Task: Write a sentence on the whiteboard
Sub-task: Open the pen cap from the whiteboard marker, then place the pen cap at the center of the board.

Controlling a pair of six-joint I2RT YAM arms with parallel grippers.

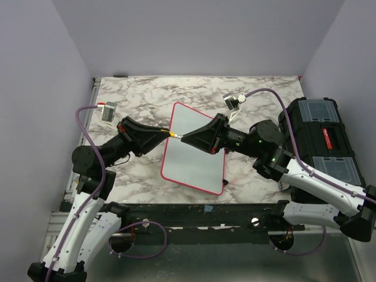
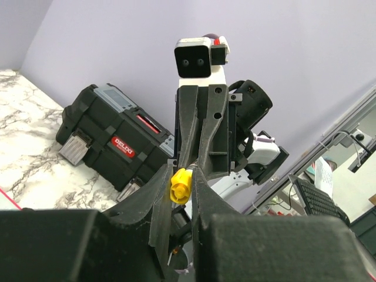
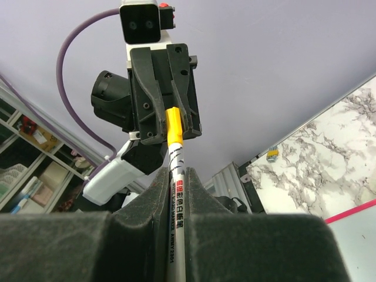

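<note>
The whiteboard (image 1: 194,158) lies flat mid-table, white with a pinkish-red frame; its corner shows in the right wrist view (image 3: 358,247). No yellow letters show on it. Both grippers meet tip to tip above its upper left part. My right gripper (image 1: 189,140) is shut on the white body of a whiteboard marker (image 3: 176,194). My left gripper (image 1: 166,134) is shut on the marker's yellow cap (image 2: 180,185), which also shows in the right wrist view (image 3: 174,130). The marker (image 1: 176,136) runs level between them, off the board.
A black toolbox (image 1: 320,138) stands at the right edge of the marble table and shows in the left wrist view (image 2: 111,138). Pale purplish-grey walls enclose the table on three sides. A black rail (image 1: 194,211) runs along the near edge.
</note>
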